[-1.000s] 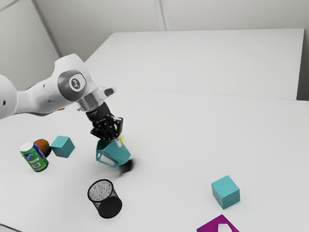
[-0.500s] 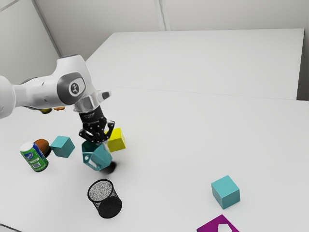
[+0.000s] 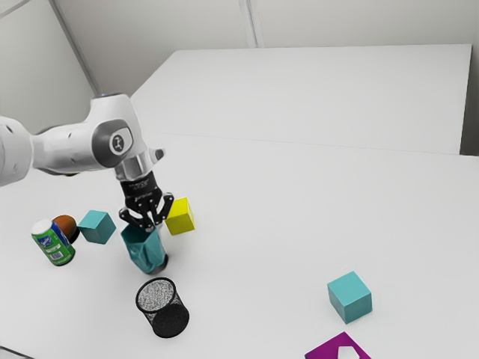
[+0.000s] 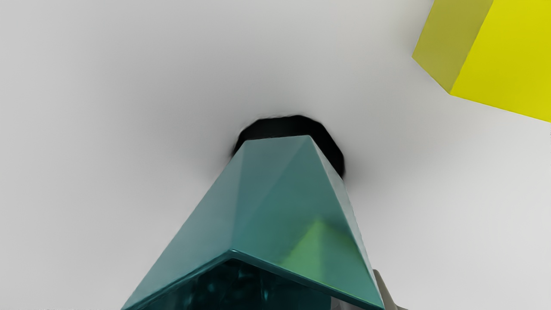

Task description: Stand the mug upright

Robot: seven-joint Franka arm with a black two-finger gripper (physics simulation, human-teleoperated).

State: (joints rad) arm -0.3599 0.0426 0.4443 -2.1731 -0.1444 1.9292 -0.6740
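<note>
Near the exterior view's left, the gripper [image 3: 152, 226] points down at the rim of the teal mug [image 3: 145, 250]. The mug leans slightly, its mouth up and its narrower base down beside a dark shadow; whether it touches the table cannot be told. In the wrist view the mug [image 4: 275, 193] slopes away from the hand, its dark inside partly visible. There the gripper [image 4: 365, 302] is shut on the mug's wall, one fingertip inside the mouth and the other [image 4: 385, 292] against the outside.
A yellow cube [image 3: 180, 217] is close beside the mug. Toward the exterior view's left lie a teal cube [image 3: 96, 227], a green can [image 3: 54, 243] and a brown round thing [image 3: 66, 226]. A black mesh cup [image 3: 162, 307] stands nearer the camera. Another teal cube [image 3: 349, 297] sits farther right.
My hand has carried the mug toward the exterior view's left and then lower. The mug has turned from a strong tilt to nearly upright, and the yellow cube has come into fuller view.
</note>
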